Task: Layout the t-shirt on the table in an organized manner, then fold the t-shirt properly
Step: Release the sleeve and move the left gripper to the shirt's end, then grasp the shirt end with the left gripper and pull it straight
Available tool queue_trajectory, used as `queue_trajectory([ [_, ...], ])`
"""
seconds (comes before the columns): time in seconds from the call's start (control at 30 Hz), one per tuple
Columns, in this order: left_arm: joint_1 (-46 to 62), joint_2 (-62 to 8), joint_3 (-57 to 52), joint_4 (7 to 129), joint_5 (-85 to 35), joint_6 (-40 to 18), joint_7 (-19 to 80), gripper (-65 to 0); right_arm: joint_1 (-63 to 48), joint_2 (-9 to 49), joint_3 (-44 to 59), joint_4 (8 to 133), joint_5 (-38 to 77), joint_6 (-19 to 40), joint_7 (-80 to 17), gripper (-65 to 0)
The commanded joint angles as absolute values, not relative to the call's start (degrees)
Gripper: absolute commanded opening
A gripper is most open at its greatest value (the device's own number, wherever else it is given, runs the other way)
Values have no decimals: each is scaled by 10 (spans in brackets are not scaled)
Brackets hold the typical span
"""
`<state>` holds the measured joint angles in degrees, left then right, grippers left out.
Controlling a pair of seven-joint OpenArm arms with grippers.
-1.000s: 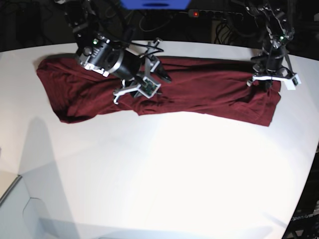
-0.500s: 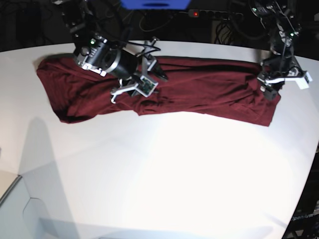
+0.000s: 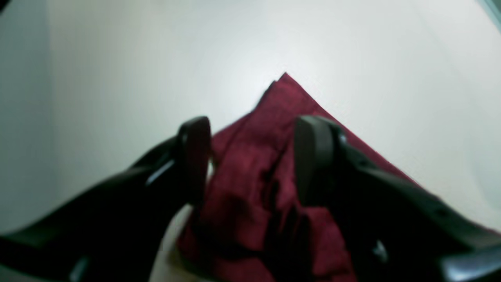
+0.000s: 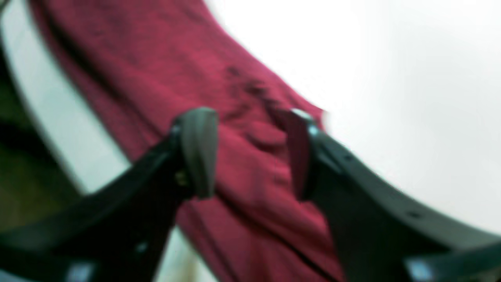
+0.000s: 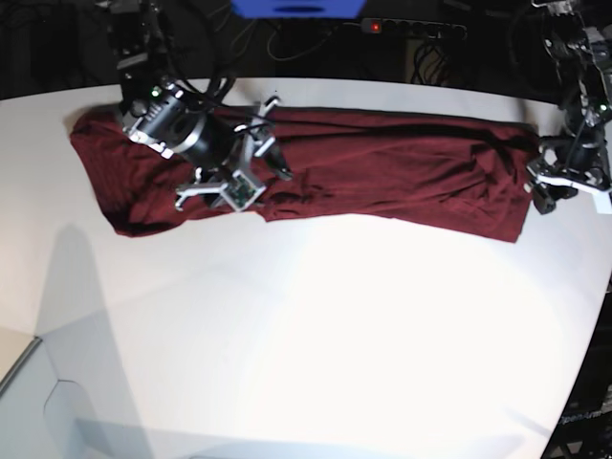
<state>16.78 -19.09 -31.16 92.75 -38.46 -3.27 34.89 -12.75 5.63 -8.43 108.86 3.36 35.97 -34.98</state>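
Observation:
The dark maroon t-shirt [image 5: 382,167] lies stretched in a long wrinkled band across the far side of the white table [image 5: 316,335]. My right gripper [image 5: 277,139] hovers over the shirt's left-middle part. In the right wrist view it [image 4: 250,152] stands open, with rumpled cloth [image 4: 254,133] below the gap. My left gripper [image 5: 540,191] is at the shirt's right end, by the table's right edge. The left wrist view shows it [image 3: 252,156] open, and a pointed corner of the shirt [image 3: 285,90] runs out on the table between and beyond its fingers.
Behind the table's far edge lie a power strip with a red light [image 5: 375,26], dark cables and a blue object [image 5: 296,8]. The table's curved edge runs close along the right, beside the left arm. A pale box-like shape [image 5: 29,402] sits at the lower left.
My left gripper has opened, let go of the cloth and moved right to the shirt's end. My right gripper has shifted left and opened wider.

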Motion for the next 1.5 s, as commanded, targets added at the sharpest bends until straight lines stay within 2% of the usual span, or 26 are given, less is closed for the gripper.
queue_trajectory([
  [0.0,165,-200,-314,924,-389,-33,341,-317,-124,48,-59,1098,41,356,-335,-299],
  [0.07,147,-208,-313,902,-389,-36,342,-317,-124,31,-19,1098,41,356,-335,-262],
  [0.27,117,-226,-306,858,-387,-125,343,-316,-127,29,22,1094,41,356,-335,-258],
  [0.53,94,-227,-274,838,-253,-200,343,-160,-138,27,28,1080,40,356,-335,-258],
  [0.7,93,-227,-276,833,-249,-266,343,-139,-139,25,27,1079,40,356,-335,-258],
  [0.87,90,-226,-276,828,-250,-304,379,-139,-139,24,26,1079,40,356,-335,-258],
  [1.47,77,-210,-272,709,-244,-313,385,-141,-140,16,22,1079,39,356,-335,-258],
])
